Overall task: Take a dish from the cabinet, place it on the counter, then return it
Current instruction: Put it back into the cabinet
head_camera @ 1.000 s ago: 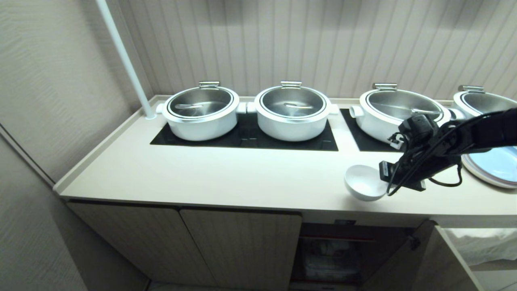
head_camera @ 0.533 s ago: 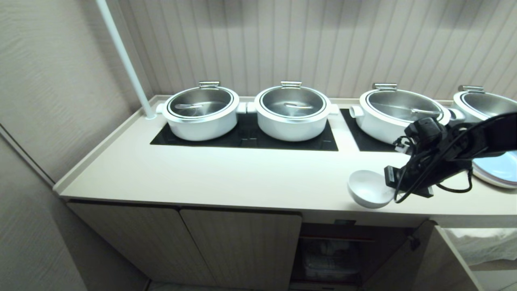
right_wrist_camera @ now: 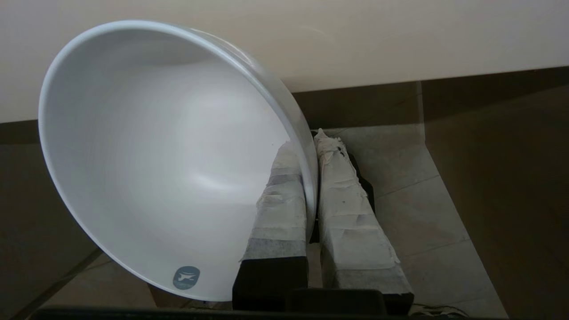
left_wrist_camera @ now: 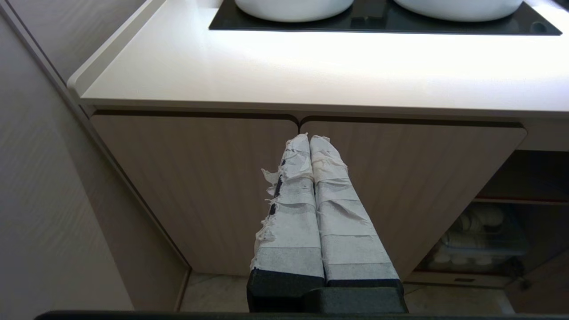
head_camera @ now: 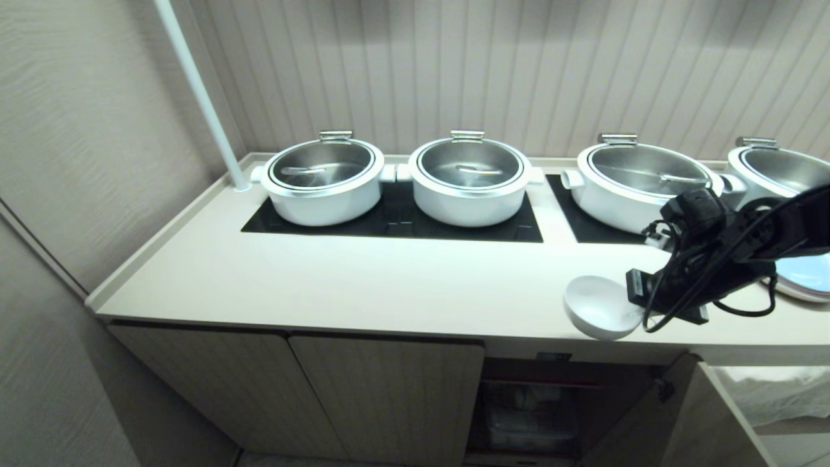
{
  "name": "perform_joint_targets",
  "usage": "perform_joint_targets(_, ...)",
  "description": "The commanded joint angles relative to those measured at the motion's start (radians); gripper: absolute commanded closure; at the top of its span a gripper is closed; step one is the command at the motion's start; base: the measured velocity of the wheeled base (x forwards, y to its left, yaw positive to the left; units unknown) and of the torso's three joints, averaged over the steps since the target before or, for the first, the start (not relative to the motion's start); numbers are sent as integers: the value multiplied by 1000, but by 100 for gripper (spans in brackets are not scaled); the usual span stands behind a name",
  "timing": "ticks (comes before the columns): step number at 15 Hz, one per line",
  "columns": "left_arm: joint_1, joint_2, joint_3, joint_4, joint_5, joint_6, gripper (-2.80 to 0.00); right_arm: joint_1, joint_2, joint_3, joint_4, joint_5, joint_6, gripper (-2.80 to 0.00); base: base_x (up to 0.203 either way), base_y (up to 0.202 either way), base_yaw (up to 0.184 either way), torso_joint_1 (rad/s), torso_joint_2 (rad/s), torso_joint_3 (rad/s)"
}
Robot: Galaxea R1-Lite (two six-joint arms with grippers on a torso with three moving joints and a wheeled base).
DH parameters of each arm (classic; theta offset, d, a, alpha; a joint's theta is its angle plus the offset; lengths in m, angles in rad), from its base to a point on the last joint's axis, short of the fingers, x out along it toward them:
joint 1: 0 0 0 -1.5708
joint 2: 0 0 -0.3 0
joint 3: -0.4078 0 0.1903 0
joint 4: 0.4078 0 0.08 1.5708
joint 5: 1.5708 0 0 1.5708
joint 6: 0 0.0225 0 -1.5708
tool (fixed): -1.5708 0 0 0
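Looking left to right, you see the left gripper [left_wrist_camera: 310, 142] parked before the ribbed beige cabinet [left_wrist_camera: 200, 178], taped fingers pressed together, holding nothing. On the smooth cream counter [head_camera: 363, 285], four white steel-lidded pots [head_camera: 322, 176] are unmoved. Your right gripper [right_wrist_camera: 311, 142] has carried the glossy round dish [head_camera: 600, 307] nearer and rightward, over the counter's front edge, fingers pinching its rim.

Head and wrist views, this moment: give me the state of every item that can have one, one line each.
dish: tilted, gripped by its rim, at the counter's front edge.
right gripper: shut on the dish rim, one finger inside, one outside.
left gripper: shut, empty, parked before the closed doors.
cabinet: right-hand door open, left two doors closed.
pots: lids on.
counter: dish not resting flat on it.
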State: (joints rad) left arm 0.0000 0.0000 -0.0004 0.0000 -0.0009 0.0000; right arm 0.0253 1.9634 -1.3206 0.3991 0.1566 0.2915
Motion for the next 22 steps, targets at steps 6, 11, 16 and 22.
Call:
perform_joint_targets(6, 0, 0, 0, 0, 1, 0, 0, 0, -61, 63, 1, 0, 3, 0, 0, 0, 0, 0, 0, 0)
perform_joint_targets(11, 0, 0, -1, 0, 0, 0, 0, -1, -104, 98, 3, 0, 3, 0, 0, 0, 0, 0, 0, 0)
perform_joint_targets(16, 0, 0, 0, 0, 1, 0, 0, 3, -204, 203, 0, -1, -7, 0, 0, 0, 0, 0, 0, 0)
perform_joint_targets(22, 0, 0, 0, 0, 1, 0, 0, 5, -397, 429, -39, 0, -66, 0, 0, 0, 0, 0, 0, 0)
